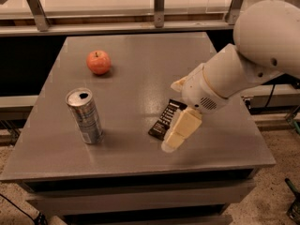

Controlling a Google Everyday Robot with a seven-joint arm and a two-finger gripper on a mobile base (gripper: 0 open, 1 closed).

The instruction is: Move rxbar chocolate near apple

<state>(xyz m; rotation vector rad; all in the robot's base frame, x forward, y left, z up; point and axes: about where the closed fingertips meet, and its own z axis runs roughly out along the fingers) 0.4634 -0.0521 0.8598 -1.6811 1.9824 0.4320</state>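
In the camera view we judge the rxbar chocolate (161, 121) lies flat on the table (140, 55) at its near right, well apart from the apple (98, 62) (far left, beyond the silver can (84, 116)), because no grasp is made yet, the arm (234, 69) slanting down from the right, gripper (171, 115) over it, fingers (183, 128) apart

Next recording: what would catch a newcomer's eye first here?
The big white robot arm reaching in from the right dominates, its cream gripper low at the flat black rxbar chocolate wrapper on the front right of the grey table. Next come the round red-orange apple at the far left and the upright silver drink can in front of it.
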